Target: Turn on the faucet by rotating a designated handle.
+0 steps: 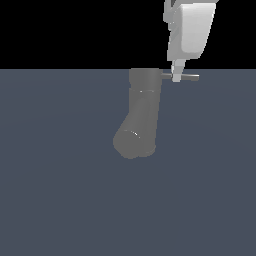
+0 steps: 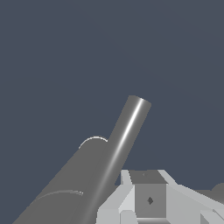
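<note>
The faucet (image 1: pixel 144 102) is a thick matte grey upright cylinder with a stout angled spout (image 1: pixel 133 142) that ends in a round face. The handle (image 1: pixel 189 77), a thin grey rod, sticks out from its top towards the exterior view's right. My white gripper (image 1: pixel 177 74) comes down from above and its fingertips overlap the rod near the faucet body. In the wrist view the handle (image 2: pixel 127 131) runs close beside the fingers (image 2: pixel 149 199), next to the faucet (image 2: pixel 70 188). The fingers look pressed together, with the rod beside them and not between them.
The faucet stands on a flat dark blue-grey floor (image 1: pixel 60 190) that fills the exterior view below a black background. No other objects show.
</note>
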Robot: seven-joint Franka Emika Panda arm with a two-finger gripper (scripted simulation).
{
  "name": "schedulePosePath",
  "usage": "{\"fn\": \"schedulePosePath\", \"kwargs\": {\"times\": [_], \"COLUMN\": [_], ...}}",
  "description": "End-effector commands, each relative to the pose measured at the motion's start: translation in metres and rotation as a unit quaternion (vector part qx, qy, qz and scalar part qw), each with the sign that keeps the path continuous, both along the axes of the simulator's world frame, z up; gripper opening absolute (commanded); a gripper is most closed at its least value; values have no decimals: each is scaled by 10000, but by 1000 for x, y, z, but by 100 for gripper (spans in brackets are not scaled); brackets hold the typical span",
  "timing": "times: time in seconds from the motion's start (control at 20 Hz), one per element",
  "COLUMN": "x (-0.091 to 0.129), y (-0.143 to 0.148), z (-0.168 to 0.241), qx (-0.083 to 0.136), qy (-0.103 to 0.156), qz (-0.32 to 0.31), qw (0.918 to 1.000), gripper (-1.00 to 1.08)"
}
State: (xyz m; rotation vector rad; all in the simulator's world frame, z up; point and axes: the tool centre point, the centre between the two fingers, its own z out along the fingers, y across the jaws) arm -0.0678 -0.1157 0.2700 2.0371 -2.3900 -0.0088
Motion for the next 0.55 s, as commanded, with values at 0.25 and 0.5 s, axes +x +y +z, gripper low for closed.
{"fn": "schedulePosePath", "kwargs": {"times": [0.25,0.5], "x": [6,10], "y": [-39,-47], "z": [0,0], "qx": [-20,-19], "qy": [-25,-23], "qz": [-243,-260], "qw": [9997,9997], "gripper": [-100,-100]}}
